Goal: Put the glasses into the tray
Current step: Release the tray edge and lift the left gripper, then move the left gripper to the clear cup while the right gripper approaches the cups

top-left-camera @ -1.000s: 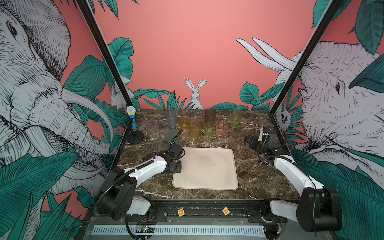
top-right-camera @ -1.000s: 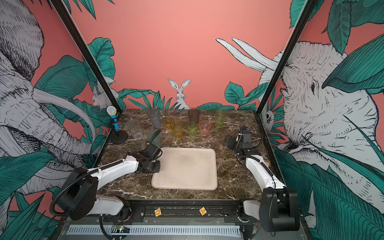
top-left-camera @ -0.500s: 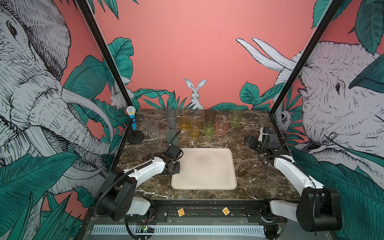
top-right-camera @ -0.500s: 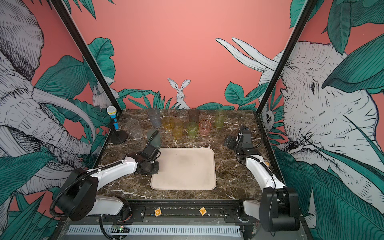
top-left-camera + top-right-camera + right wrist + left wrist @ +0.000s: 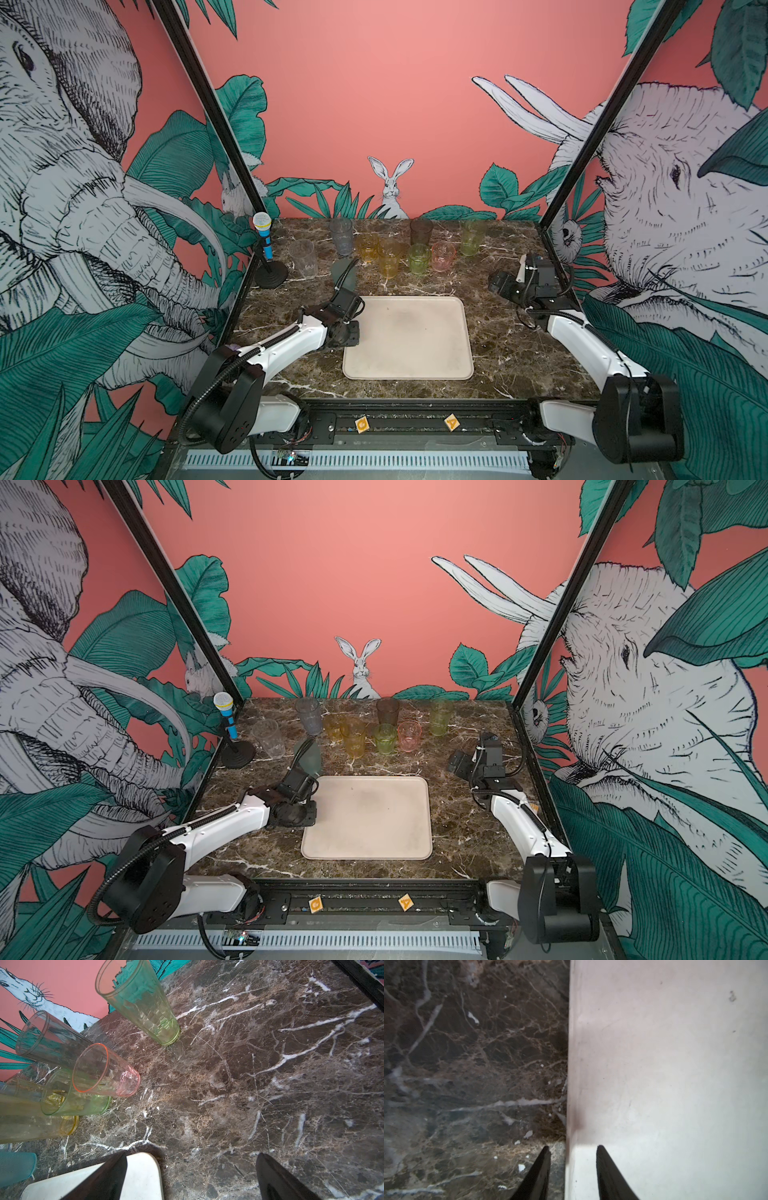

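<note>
The tray lies on the marble tabletop with its left rim directly under the left claw, and its far right corner is to the left of the right claw. All 9 glasses stand upright on the marble behind the tray's far edge. The clear tumbler is furthest left, near the toy microphone. The teal tumbler, partly hidden by the left arm's cable, is closest to the left claw. Further along the row stand the blue-grey tumbler, short amber glass, tall yellow tumbler, short green glass, short pink glass and smoky grey tumbler. The tall green tumbler is nearest the right claw. The tray is flat, cream-beige and squarish, with rounded corners, a low rim and faint scuffs. The glasses are translucent, the tall ones tapered. The left claw points down with its 2 dark fingers parted part way, 1 over the marble and 1 over the tray's floor. The rim runs between them ungripped, so this claw is released. The right claw is spread wide above bare marble, grasping nothing.
</note>
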{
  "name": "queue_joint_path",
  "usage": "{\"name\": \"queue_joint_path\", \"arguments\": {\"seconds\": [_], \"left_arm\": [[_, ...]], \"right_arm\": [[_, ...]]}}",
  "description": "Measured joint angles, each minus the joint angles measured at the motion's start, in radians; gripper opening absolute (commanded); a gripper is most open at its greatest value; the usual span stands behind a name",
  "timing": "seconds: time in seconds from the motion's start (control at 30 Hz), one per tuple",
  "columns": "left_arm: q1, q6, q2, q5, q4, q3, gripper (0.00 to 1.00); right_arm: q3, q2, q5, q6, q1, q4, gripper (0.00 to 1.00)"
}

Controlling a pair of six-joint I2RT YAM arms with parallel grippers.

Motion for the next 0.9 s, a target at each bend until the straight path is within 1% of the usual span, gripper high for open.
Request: {"name": "queue_joint_path", "arguments": {"seconds": [0.07, 0.27, 0.4, 0.53, 0.63, 0.73, 0.9], "left_arm": [[0.0, 0.003, -0.016, 0.0, -0.014, 0.014, 0.49], [0.0, 0.004, -0.092, -0.023, -0.053, 0.069, 0.6], [0.0, 0.008, -0.147, -0.056, -0.086, 0.117, 0.67], [0.0, 0.017, -0.197, -0.104, -0.119, 0.179, 0.77], [0.001, 0.031, -0.225, -0.145, -0.139, 0.222, 0.85], [0.006, 0.053, -0.246, -0.177, -0.15, 0.258, 0.89], [0.028, 0.079, -0.251, -0.226, -0.182, 0.343, 0.91]], "right_arm": [[-0.001, 0.0, 0.0, 0.0, 0.0, 0.002, 0.99], [-0.019, 0.0, -0.012, 0.0, 0.0, 0.014, 0.99], [-0.02, 0.0, -0.026, 0.0, 0.0, 0.016, 0.98], [-0.021, -0.007, -0.057, 0.008, 0.008, 0.031, 0.97], [-0.016, -0.016, -0.072, 0.012, 0.047, 0.042, 0.97], [-0.003, -0.021, -0.082, 0.012, 0.101, 0.046, 0.97], [0.006, -0.035, -0.093, 0.023, 0.166, 0.061, 0.97]]}}
